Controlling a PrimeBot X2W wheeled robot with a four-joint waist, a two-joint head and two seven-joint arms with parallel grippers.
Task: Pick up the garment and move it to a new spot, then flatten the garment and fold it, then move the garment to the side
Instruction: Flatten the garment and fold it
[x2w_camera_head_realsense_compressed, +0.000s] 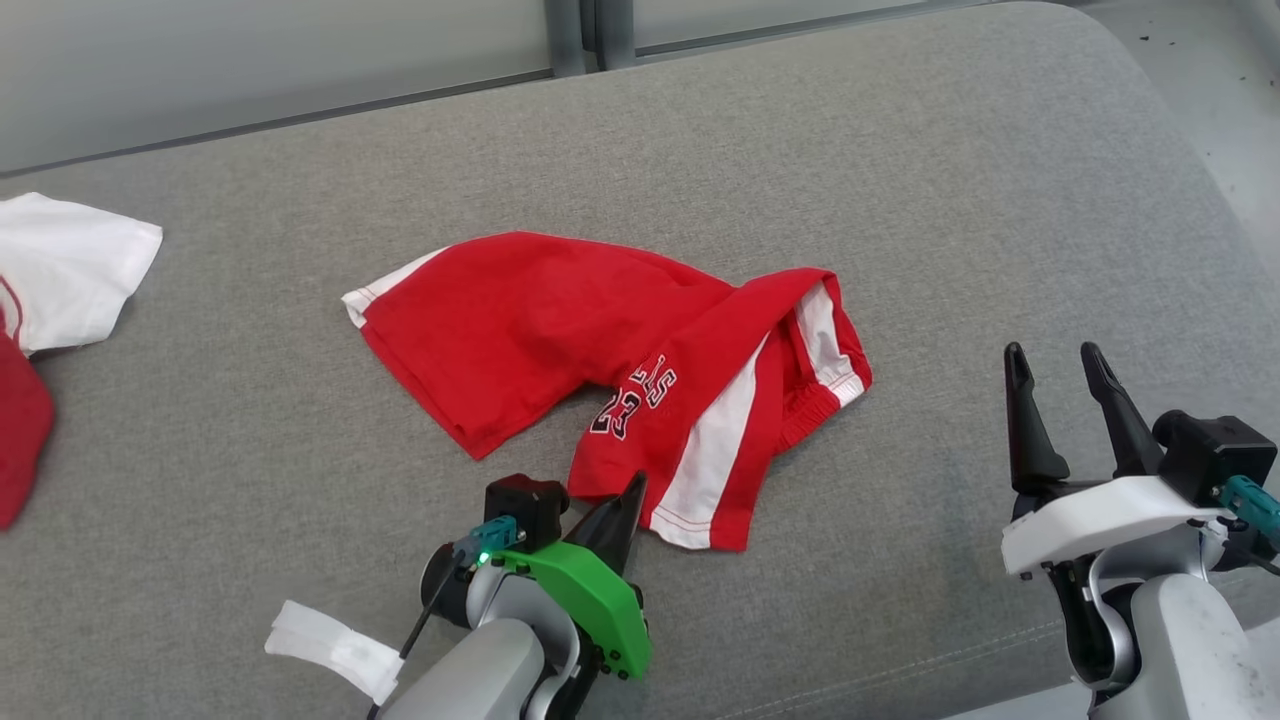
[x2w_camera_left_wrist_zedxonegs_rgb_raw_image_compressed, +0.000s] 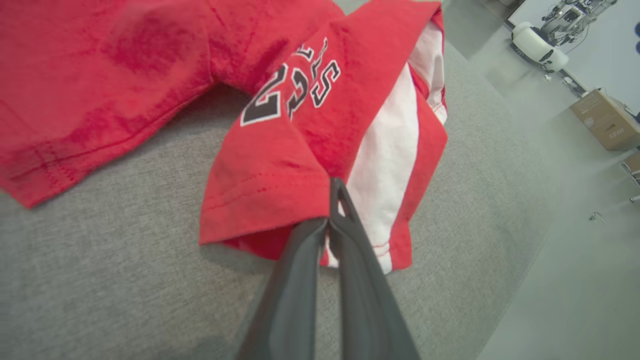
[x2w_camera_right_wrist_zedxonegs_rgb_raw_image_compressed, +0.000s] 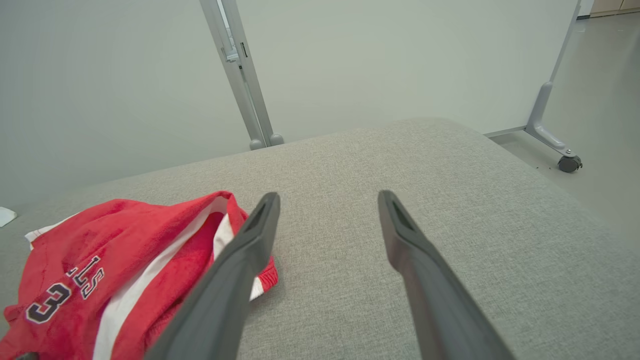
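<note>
Left pincer (x2w_camera_head_realsense_compressed: 632, 497) (x2w_camera_left_wrist_zedxonegs_rgb_raw_image_compressed: 332, 212), on a green bracket, lies at the near hem of the garment (x2w_camera_head_realsense_compressed: 560, 320) (x2w_camera_left_wrist_zedxonegs_rgb_raw_image_compressed: 270, 165) (x2w_camera_right_wrist_zedxonegs_rgb_raw_image_compressed: 125, 240). Its two dark fingers are pressed together with the red hem edge pinched between them. Garment: red shorts with white side stripes and a white-trimmed hem, lying crumpled and partly folded over itself at the middle of the grey fabric-covered surface (x2w_camera_head_realsense_compressed: 900, 150). Black, white-outlined print (x2w_camera_head_realsense_compressed: 635, 400) sits on the leg just beyond the gripped hem. It reads "23" and, beside it, "LS"; the rest of the word is lost in a fold. Right pincer (x2w_camera_head_realsense_compressed: 1053, 360) (x2w_camera_right_wrist_zedxonegs_rgb_raw_image_compressed: 329, 200), on a white bracket, stands well to the right of the garment, clear of the cloth, fingers spread apart and holding nothing. White cloth (x2w_camera_head_realsense_compressed: 70, 265) lies well to the left of the garment, with a second red cloth (x2w_camera_head_realsense_compressed: 20, 430) beside it. Cardboard box (x2w_camera_left_wrist_zedxonegs_rgb_raw_image_compressed: 605, 120) stands on the floor (x2w_camera_left_wrist_zedxonegs_rgb_raw_image_compressed: 550, 275), far right of the garment; its print is too small to read.
</note>
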